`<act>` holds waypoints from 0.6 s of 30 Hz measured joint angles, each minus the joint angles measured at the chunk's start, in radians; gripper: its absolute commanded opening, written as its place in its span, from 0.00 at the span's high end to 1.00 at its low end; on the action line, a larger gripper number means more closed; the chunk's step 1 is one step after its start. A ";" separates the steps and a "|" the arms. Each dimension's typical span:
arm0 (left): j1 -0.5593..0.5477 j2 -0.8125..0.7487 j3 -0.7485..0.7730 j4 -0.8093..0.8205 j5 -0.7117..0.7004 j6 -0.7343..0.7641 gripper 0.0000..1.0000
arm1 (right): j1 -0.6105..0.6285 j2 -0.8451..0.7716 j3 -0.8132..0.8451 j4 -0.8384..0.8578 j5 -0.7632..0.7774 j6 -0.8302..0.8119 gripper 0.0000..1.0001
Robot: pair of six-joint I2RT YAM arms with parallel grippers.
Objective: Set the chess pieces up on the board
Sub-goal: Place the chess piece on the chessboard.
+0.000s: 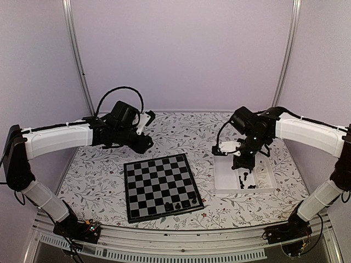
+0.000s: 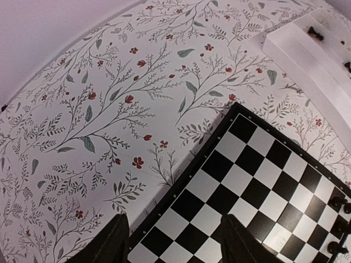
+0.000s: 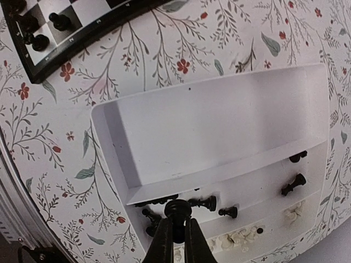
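Board (image 1: 153, 181) lies on floral tablecloth (image 1: 186, 131) before lilac walls (image 1: 181, 55).

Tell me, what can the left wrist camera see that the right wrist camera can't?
Only the left wrist view: the open left gripper over lots of bare squares of the board. Only the right wrist view: the right gripper pinching a black piece, plus cream pieces inside the tray. Both: the flowery cloth, the tray, and black pieces standing on the board's corner.
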 measured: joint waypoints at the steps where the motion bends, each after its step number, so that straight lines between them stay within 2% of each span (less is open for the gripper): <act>1: 0.000 0.000 0.000 -0.001 -0.003 0.000 0.41 | 0.029 0.014 0.026 -0.006 -0.001 0.003 0.97; 12: 0.006 -0.036 0.000 -0.009 -0.064 -0.001 0.40 | 0.301 0.326 0.397 -0.045 -0.013 -0.006 0.97; 18: 0.022 -0.095 0.002 -0.010 -0.087 -0.002 0.39 | 0.393 0.518 0.564 -0.048 -0.005 -0.029 0.97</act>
